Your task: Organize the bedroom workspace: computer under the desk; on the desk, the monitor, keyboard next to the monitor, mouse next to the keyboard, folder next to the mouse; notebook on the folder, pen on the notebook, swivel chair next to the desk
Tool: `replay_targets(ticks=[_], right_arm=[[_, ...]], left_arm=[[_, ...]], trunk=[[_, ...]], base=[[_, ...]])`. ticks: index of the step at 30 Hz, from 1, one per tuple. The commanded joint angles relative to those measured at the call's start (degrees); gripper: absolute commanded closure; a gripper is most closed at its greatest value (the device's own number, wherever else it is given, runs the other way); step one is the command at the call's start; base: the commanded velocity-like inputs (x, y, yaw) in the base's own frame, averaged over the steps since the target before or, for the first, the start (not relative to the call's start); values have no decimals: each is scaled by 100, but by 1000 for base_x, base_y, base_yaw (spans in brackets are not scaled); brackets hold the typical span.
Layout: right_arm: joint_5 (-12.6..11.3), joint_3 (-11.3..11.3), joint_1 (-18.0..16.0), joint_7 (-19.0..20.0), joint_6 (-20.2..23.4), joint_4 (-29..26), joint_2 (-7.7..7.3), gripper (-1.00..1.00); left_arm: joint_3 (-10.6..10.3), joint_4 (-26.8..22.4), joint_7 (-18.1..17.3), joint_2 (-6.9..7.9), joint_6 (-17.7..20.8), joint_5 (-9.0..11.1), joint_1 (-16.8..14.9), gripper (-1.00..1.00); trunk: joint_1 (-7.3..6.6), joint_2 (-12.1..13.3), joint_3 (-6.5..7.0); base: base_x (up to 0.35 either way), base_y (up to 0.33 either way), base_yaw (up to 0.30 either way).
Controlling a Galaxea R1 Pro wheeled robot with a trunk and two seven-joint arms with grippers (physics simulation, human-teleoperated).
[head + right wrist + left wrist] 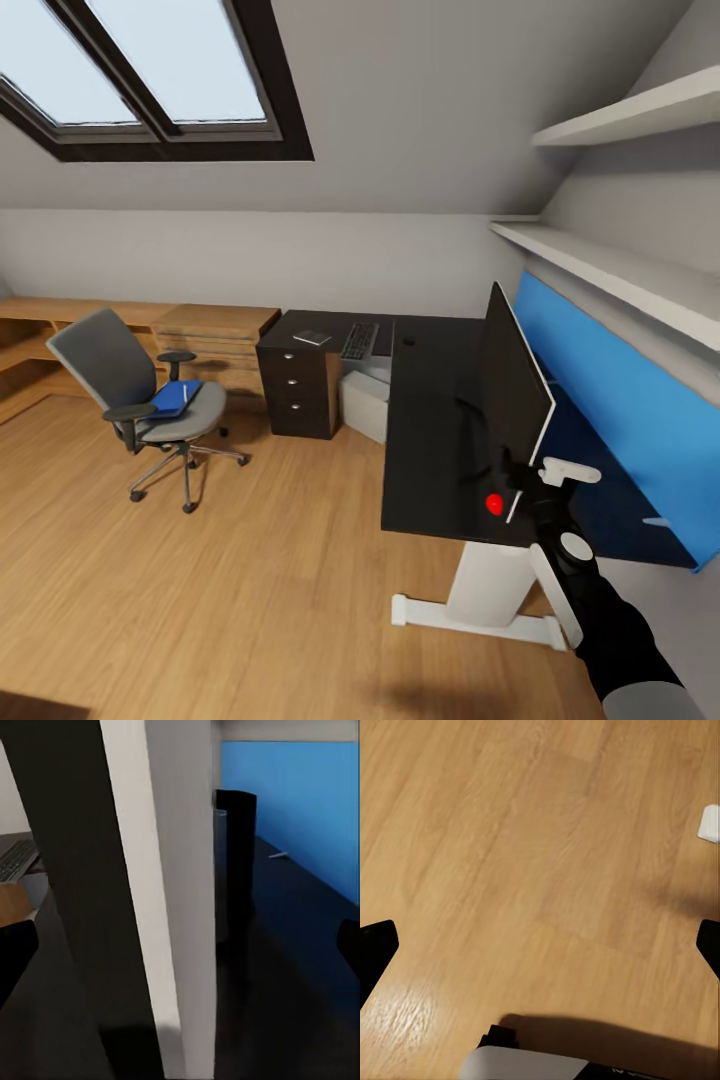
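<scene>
Head view: the black L-shaped counter [435,420] is standing against the wall beside a large blue panel [610,400]. The monitor [512,385] is standing upright on the counter, seen nearly edge-on. The right pincer [520,490] is reaching in at the monitor's near lower edge; its fingers are lying either side of the screen's edge, yet whether they are clamping it cannot be told. In the right wrist view the monitor's edge [142,892] is running between the two dark fingertips [15,952], which are standing wide apart.

On the counter's far wing, well apart from the pincer, the keyboard [358,341] is lying between the notebook [312,338] and the mouse [408,342]. The computer [364,402] is sitting under the counter beside the drawers [295,390]. The swivel chair [140,400] is standing on the wooden floor [230,590], well apart from the counter, carrying the folder [176,398] on its seat.

Left wrist view: the left pincer's fingertips [376,949] are spread apart over the floor, holding nothing.
</scene>
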Motion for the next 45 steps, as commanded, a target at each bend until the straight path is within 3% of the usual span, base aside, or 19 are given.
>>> replay_targets(ticks=[1,13,21,45], right_arm=[[-60,11,-4,-18,-31,4,-1,-100],[-53,11,-4,-28,-32,15,10,-100],[-52,26,-4,-151,-40,81,14,-100],[-53,42,-4,-128,-41,177,14,-100]], left_arm=[[-48,1,40,4,-23,41,-4,-100],[-47,1,40,4,-27,41,-4,-100],[-56,1,40,4,-247,41,-4,-100],[-51,-16,49,-4,-367,41,-4,-100]], trunk=[[2,-9,-10],[2,-9,-10],[2,-9,-10],[2,-9,-10]], base=[[2,-186,0],[0,-103,0],[0,-117,0],[-6,-8,0]])
